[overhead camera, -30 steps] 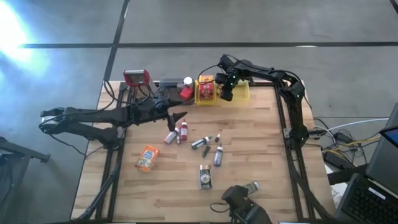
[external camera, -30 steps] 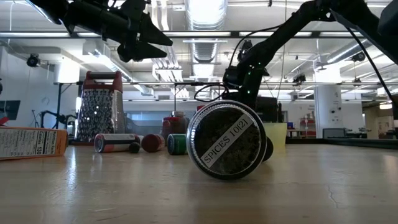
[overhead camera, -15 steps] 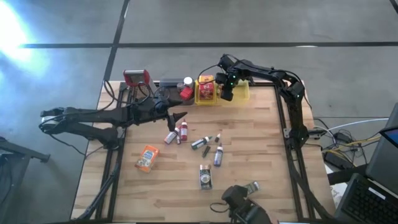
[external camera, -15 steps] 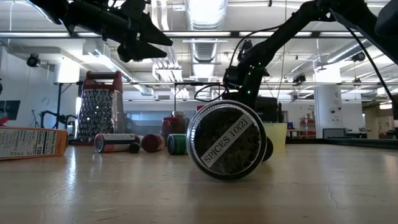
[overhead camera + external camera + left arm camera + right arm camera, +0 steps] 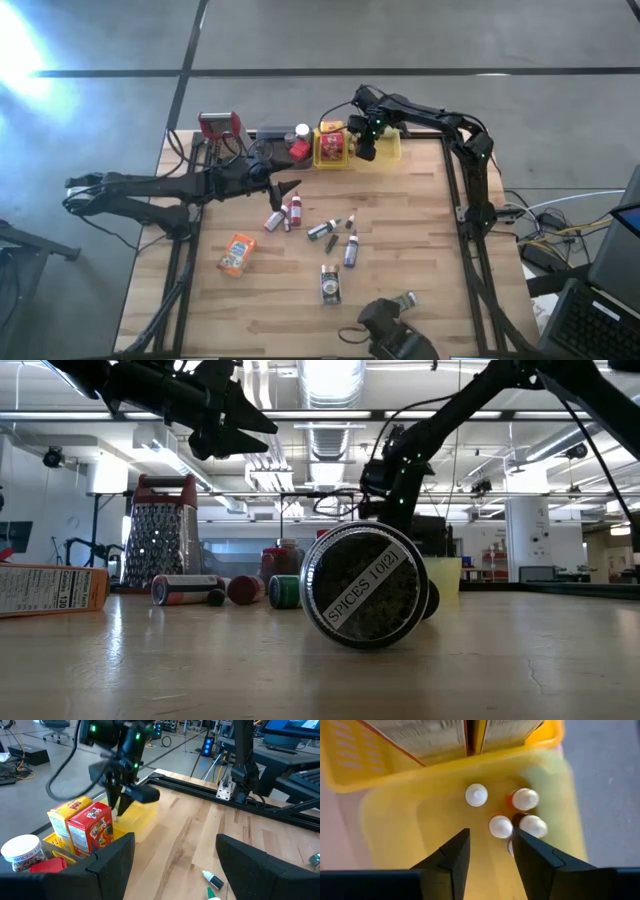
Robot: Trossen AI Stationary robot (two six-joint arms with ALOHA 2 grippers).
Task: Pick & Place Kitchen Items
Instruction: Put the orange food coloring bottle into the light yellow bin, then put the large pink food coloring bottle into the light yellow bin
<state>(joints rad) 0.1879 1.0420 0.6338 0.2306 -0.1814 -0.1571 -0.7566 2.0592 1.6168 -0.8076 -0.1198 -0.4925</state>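
White-capped bottles (image 5: 501,826) between open right jaws

Grey concrete floor (image 5: 300,35) with dark seam lines around a light wooden table (image 5: 400,250) on a black frame; bright glare patch (image 5: 20,50) on the floor at one corner. Across the table: open lab hall, white ceiling with ducts and strip lights (image 5: 330,380), white columns (image 5: 520,540), desks with monitors (image 5: 295,730), office chair (image 5: 55,724).

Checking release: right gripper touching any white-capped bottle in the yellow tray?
Apart. Right wrist view: right gripper fingers open above white-capped bottles standing in yellow tray, clear gap.
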